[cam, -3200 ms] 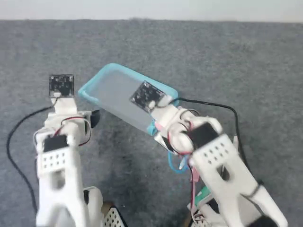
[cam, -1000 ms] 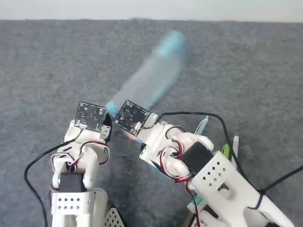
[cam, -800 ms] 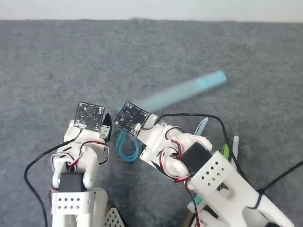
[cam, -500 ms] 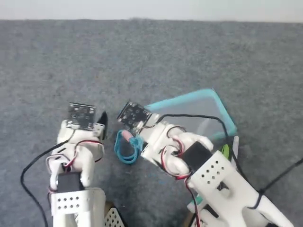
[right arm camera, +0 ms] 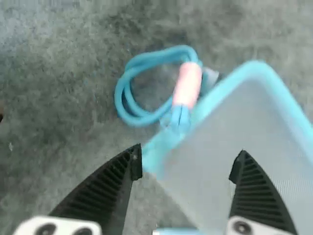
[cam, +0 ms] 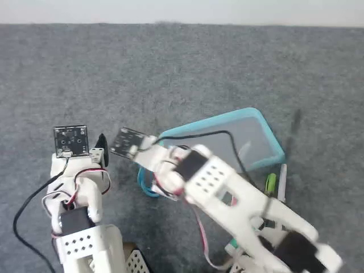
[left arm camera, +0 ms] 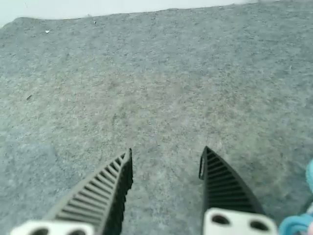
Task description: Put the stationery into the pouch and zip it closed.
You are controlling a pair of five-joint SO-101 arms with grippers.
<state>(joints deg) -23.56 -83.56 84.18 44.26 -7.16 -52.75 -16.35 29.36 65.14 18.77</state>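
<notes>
Mat (left arm camera: 161, 73): grey cloth, rough and matt, like felt.
Pouch (right arm camera: 234, 142): frosted see-through plastic, smooth; teal edging (cam: 216, 120).
Cord (right arm camera: 118, 98): teal string, matt; pink sleeve (right arm camera: 188, 85) smooth.
My left gripper (left arm camera: 165, 169): black plastic, matt, ribbed.
My right gripper (right arm camera: 190, 152): the same ribbed black plastic.

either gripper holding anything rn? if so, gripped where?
Nothing is held. The left gripper is open over the carpet. The right gripper is open, hovering above a corner of the pouch.

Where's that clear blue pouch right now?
The pouch lies on the grey carpet, right of centre in the high view, partly under the right arm, with pens at its near edge.
</notes>
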